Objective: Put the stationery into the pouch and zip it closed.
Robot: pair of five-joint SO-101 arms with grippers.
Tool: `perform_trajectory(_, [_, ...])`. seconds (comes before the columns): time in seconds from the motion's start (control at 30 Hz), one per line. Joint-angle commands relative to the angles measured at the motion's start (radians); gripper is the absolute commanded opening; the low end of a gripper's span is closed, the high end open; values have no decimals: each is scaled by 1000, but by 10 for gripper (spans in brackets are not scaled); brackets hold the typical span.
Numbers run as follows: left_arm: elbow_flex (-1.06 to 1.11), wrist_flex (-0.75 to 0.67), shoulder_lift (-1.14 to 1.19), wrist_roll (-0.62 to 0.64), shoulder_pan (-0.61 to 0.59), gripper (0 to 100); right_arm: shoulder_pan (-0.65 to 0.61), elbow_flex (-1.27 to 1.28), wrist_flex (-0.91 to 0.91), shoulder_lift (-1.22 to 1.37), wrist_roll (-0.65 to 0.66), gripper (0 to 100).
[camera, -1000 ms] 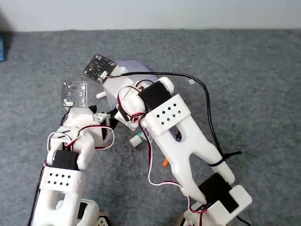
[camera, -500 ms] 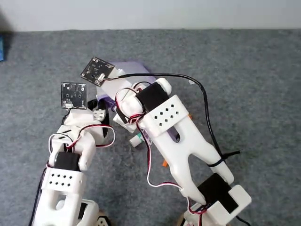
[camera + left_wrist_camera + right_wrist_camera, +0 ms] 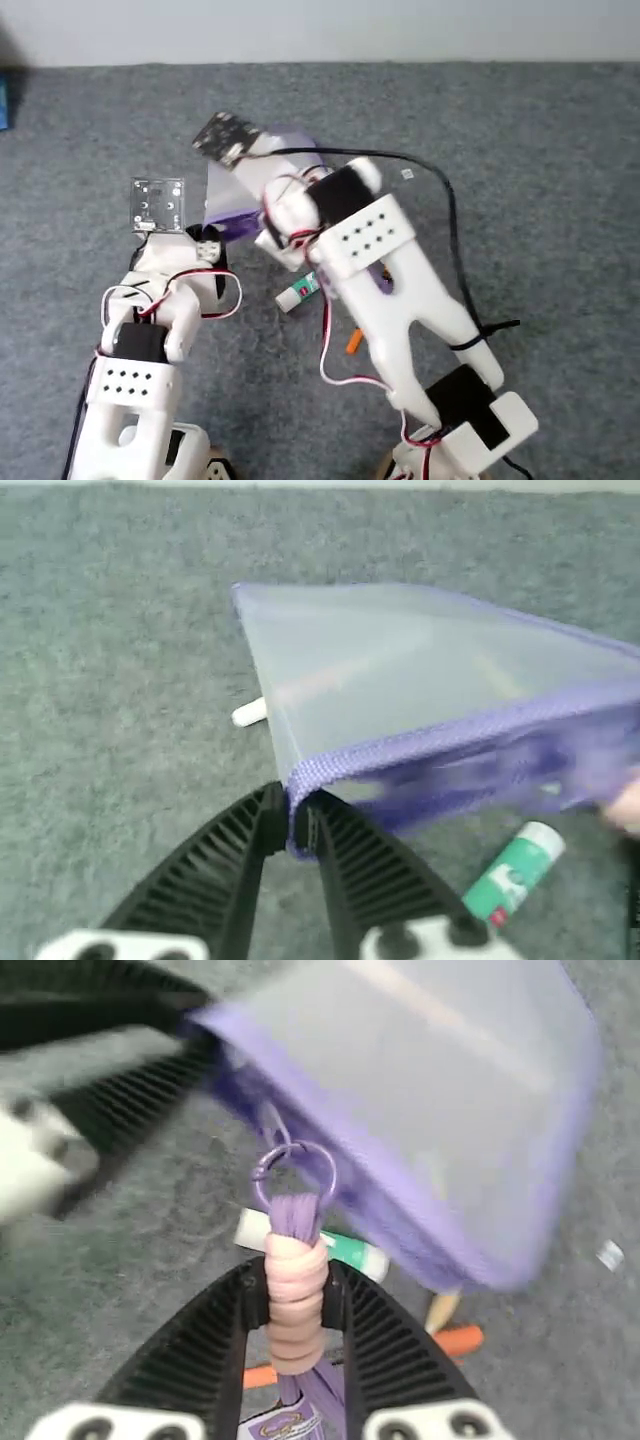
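Pouch (image 3: 420,680), translucent, purple-trimmed: hung tilted over the grey carpet (image 3: 540,150), between both arms.
Left gripper (image 3: 294,805): pressed together on one corner of the purple trim.
Right gripper (image 3: 296,1278): pinched the pink-wrapped pull cord (image 3: 296,1320), which was tied to the zipper ring (image 3: 293,1172).
Glue stick (image 3: 515,872), green and white: lay on the carpet just beside the pouch's lower edge.
Orange pen (image 3: 462,1340): lay near the glue stick, partly hidden.
White stick end (image 3: 248,713): showed on the carpet at the pouch's edge.

Grey felt-like table covering (image 3: 560,150) under even light, pale wall (image 3: 320,30) along the far edge.
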Motion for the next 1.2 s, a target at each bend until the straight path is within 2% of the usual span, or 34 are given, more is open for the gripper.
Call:
perform_trajectory(0.0, [-12,11,-5,-46,-44,9,96,-28,10,-61,32,9])
perform_trajectory(0.3, [-12,11,-6,-81,-49,9,234,-23,19,-97,114,9])
perform_trajectory(0.5, [-25,12,-6,-81,-49,9,303,-23,94,-104,144,9])
perform_trajectory(0.73, [-140,29,-6,-87,-51,9,260,-51,90,-140,138,9])
perform_trajectory(1.0, [-478,470,-8,-166,-71,9,189,-54,101,-254,138,9])
perform_trajectory(1.17, [-651,595,-8,-241,-137,9,153,-54,102,-325,138,9])
